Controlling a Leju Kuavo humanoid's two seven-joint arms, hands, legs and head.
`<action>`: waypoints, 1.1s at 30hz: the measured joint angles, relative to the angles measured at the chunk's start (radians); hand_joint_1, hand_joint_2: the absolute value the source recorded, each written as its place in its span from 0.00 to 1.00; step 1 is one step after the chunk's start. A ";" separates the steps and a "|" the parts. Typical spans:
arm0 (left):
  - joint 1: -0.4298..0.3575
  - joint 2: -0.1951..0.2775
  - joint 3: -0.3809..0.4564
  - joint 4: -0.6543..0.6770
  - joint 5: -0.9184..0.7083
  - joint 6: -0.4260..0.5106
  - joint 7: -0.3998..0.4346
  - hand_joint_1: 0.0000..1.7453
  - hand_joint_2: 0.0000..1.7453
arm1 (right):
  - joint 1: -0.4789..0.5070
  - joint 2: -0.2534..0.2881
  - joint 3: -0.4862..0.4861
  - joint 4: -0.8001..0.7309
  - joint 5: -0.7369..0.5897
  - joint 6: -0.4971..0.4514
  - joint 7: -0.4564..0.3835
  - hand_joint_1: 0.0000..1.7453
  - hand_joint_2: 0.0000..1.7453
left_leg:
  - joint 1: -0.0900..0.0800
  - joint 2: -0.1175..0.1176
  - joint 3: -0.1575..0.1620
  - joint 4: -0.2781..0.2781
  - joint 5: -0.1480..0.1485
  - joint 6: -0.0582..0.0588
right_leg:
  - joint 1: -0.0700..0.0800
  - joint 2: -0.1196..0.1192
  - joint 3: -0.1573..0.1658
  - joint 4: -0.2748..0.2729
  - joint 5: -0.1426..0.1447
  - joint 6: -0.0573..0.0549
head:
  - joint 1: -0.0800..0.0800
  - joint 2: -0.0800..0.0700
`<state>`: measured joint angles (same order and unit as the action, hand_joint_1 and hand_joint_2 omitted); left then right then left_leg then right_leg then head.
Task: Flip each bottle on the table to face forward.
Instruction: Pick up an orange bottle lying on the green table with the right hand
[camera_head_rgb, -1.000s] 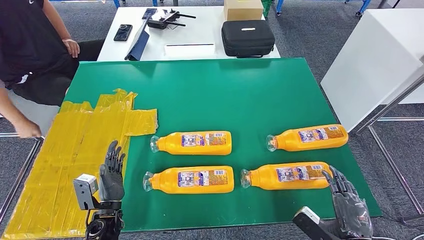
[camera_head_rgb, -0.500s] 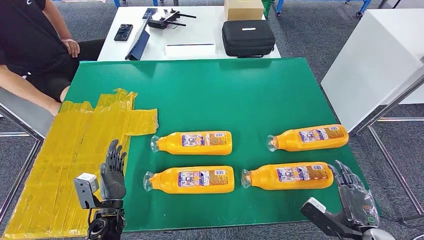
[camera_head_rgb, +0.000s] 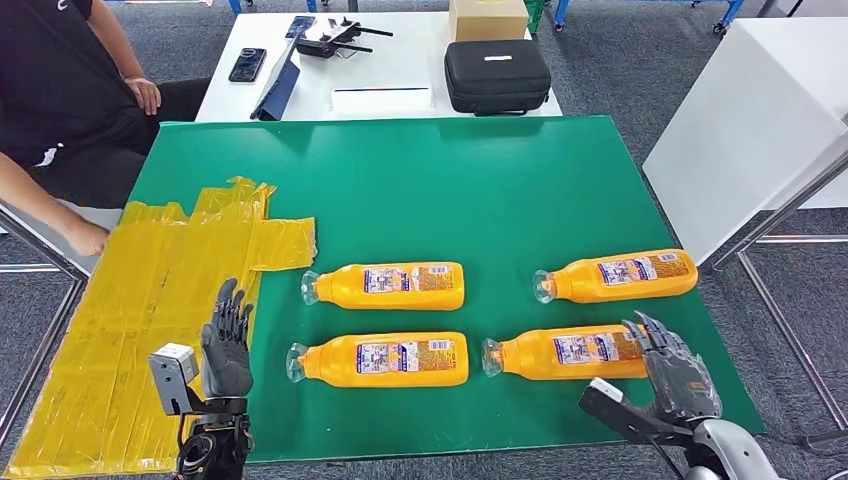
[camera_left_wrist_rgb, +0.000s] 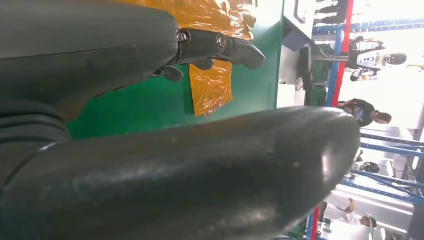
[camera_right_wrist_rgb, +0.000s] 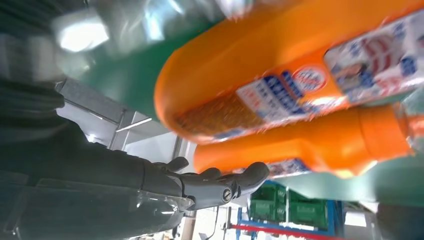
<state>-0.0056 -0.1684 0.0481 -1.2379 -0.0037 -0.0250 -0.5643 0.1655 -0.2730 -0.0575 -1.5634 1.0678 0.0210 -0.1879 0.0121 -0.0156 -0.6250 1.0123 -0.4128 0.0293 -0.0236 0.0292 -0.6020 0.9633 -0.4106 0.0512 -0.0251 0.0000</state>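
Reaching toward the near right orange bottle (camera_head_rgb: 572, 351), the right hand (camera_head_rgb: 672, 378) hovered at its base with fingers spread, holding nothing, apparently lining up to roll it over. The left hand (camera_head_rgb: 224, 346) stood upright, empty and open, by the yellow plastic sheet (camera_head_rgb: 150, 290). All four bottles lay on their sides on the green table (camera_head_rgb: 450, 190), small-print labels up. A seated person (camera_head_rgb: 60, 90) waited beside it.

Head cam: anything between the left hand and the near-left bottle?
Nothing: in the head view just bare green table separates the left hand from the near-left bottle. The yellow sheet lies on the hand's other side.
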 joint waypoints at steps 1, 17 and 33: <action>0.000 0.000 0.000 0.000 0.000 0.001 0.001 0.00 0.00 | -0.004 0.000 0.007 0.007 0.001 0.000 0.002 0.00 1.00 | 0.000 0.000 0.000 0.000 0.000 0.000 | 0.000 0.000 0.000 0.000 0.000 0.000 | 0.000 0.000; 0.006 0.005 0.000 0.000 0.000 0.011 0.010 0.00 0.00 | -0.072 -0.027 0.084 0.116 -0.005 0.006 0.005 0.00 1.00 | 0.000 0.000 0.000 0.000 0.000 0.000 | 0.000 0.000 0.000 0.000 0.000 0.000 | 0.000 0.000; 0.006 0.007 0.000 0.000 0.000 0.011 0.010 0.00 0.00 | -0.082 -0.032 0.095 0.136 -0.006 0.006 0.005 0.00 1.00 | 0.000 0.000 0.001 0.000 0.000 0.000 | 0.000 0.000 0.001 0.000 0.000 0.000 | 0.000 0.000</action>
<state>0.0002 -0.1610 0.0480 -1.2379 -0.0032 -0.0137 -0.5539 0.0836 -0.3050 0.0379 -1.4269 1.0620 0.0275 -0.1827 0.0120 -0.0157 -0.6243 1.0123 -0.4127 0.0294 -0.0237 0.0293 -0.6014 0.9633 -0.4105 0.0512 -0.0251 0.0000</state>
